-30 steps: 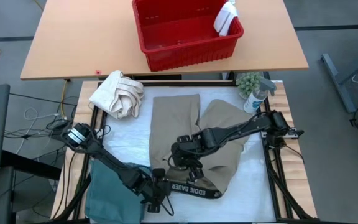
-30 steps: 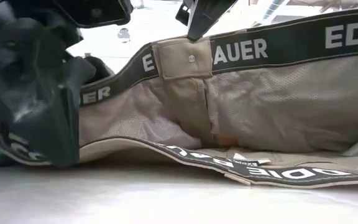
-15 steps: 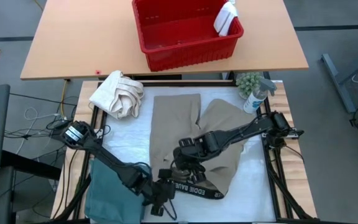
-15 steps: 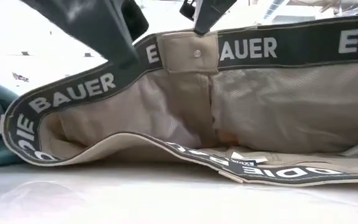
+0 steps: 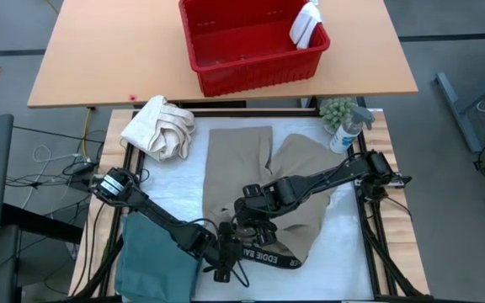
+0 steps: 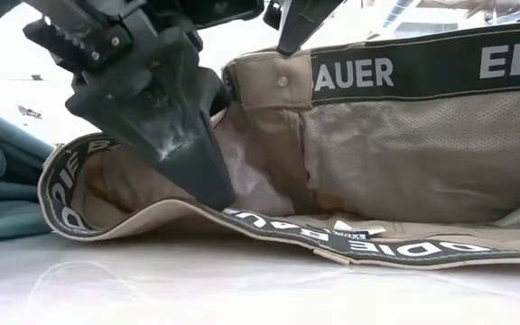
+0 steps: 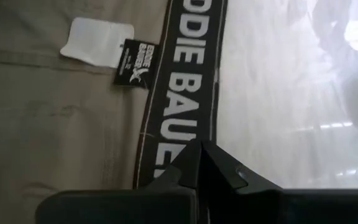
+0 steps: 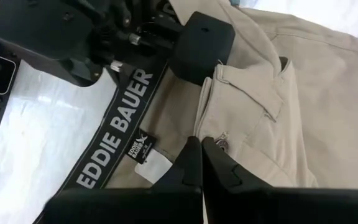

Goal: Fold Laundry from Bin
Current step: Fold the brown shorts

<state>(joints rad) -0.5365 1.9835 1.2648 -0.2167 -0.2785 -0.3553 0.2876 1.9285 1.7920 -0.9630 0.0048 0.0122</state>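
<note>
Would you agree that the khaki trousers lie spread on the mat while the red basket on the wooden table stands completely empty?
Not quite: the red basket is not empty; a white cloth sits in its corner, as the high view shows. The khaki trousers do lie on the mat.

- A cream canvas cloth (image 5: 159, 126), bundled and creased, is seen lying at the far left corner of the white work surface (image 5: 348, 244).
- A clear spray bottle (image 5: 348, 132) is placed at the far right corner of that surface, tilted, with its nozzle uppermost.
- A small green plant (image 5: 337, 111) is set just beside the bottle, touching it or nearly so.
- A tan wooden table (image 5: 99, 59) is positioned beyond the work surface; a small red object (image 5: 132, 98) is seen near its front edge.
- Loose cables (image 5: 45, 168) are spread over the grey floor (image 5: 461, 210) on the left.
- A grey metal frame (image 5: 470, 109) is seen on the floor at the right.
</note>
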